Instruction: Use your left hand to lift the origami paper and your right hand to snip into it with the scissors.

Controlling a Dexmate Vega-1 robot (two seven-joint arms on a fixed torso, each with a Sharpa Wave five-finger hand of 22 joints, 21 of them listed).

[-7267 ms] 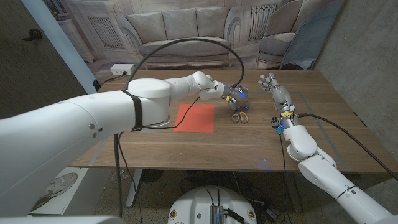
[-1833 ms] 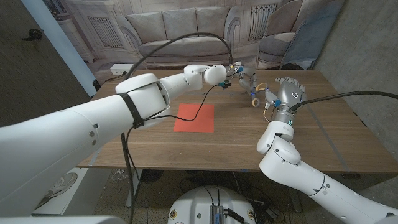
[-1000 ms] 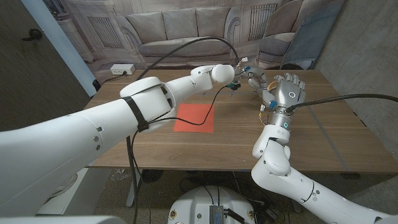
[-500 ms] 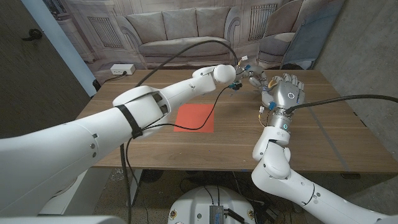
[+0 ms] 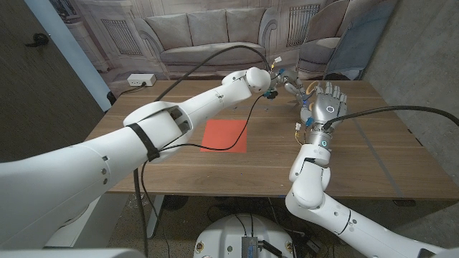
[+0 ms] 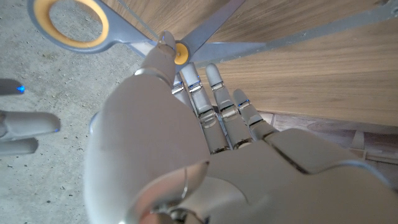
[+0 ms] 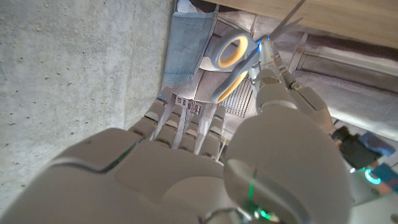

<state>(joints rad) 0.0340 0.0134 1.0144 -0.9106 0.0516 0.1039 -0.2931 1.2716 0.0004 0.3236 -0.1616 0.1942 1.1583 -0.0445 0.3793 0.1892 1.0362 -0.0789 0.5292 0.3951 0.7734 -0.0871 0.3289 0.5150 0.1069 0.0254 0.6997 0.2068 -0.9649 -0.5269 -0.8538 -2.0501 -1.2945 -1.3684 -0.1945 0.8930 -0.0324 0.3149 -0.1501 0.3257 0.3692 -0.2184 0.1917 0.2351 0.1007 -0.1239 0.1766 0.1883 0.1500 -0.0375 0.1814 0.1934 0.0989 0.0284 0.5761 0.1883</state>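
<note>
The red origami paper [image 5: 224,135] lies flat on the wooden table [image 5: 215,172], with neither hand touching it. My left hand [image 5: 278,80] is raised over the table's far right part and holds the scissors [image 5: 301,89] near their pivot. In the left wrist view my left hand [image 6: 186,143] pinches the scissors [image 6: 214,23] where the grey blades meet the yellow-lined handles. My right hand [image 5: 326,107] points forward, nearly level, beside them, fingers spread. In the right wrist view my right hand [image 7: 186,168] reaches toward the scissors [image 7: 231,82] without touching; the handle loop lies beyond its fingertips.
A white power strip [image 5: 140,79] lies at the table's far left edge. A blue-grey panel [image 5: 355,43] leans behind the far right corner. A black cable [image 5: 215,50] arcs over my left arm, and another runs from my right wrist.
Since 7.3 s ago my left hand took the scissors from the table beside the paper and carried them up and right. My right hand turned toward them. In the last second both barely moved.
</note>
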